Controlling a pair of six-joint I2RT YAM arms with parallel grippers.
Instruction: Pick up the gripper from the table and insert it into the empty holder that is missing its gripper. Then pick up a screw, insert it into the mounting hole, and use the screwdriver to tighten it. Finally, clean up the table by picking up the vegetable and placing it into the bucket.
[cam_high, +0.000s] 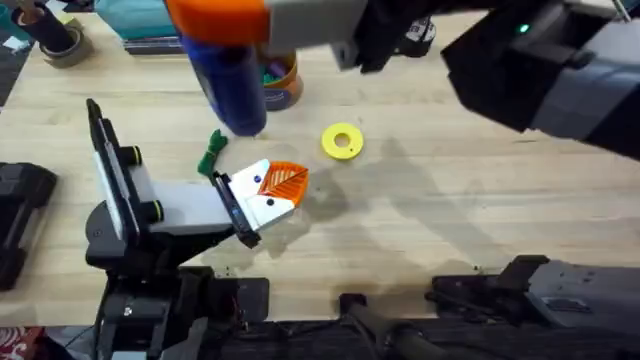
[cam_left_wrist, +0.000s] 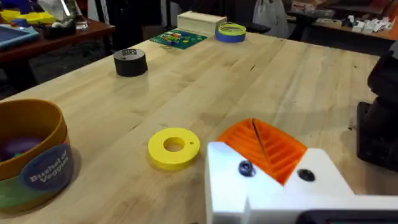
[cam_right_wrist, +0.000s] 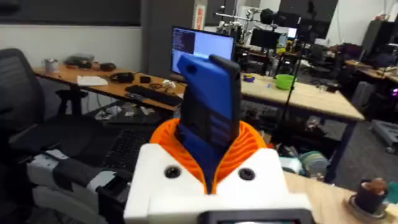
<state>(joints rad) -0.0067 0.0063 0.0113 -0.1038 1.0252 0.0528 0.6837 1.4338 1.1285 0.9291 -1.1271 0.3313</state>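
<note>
Overhead view: screwdriver (cam_high: 228, 85) clamped between the right gripper (cam_high: 225, 25) pads, raised above the left gripper (cam_high: 272, 188), which is held above the bench (cam_high: 450, 230), closure indiscernible. Vegetable (cam_high: 212, 152) just beside it; bucket (cam_high: 283, 80) beyond. Tightening step; next, lower the tip onto the mounting screw (cam_left_wrist: 246, 168).

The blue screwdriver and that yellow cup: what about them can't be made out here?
- Screwdriver tip: overhead, blurred close under the camera; right wrist, hidden between the right claw's orange pads.
- Bucket: overhead, mostly hidden behind the screwdriver; left wrist, cut off by the frame's edge, contents blurred.
</note>
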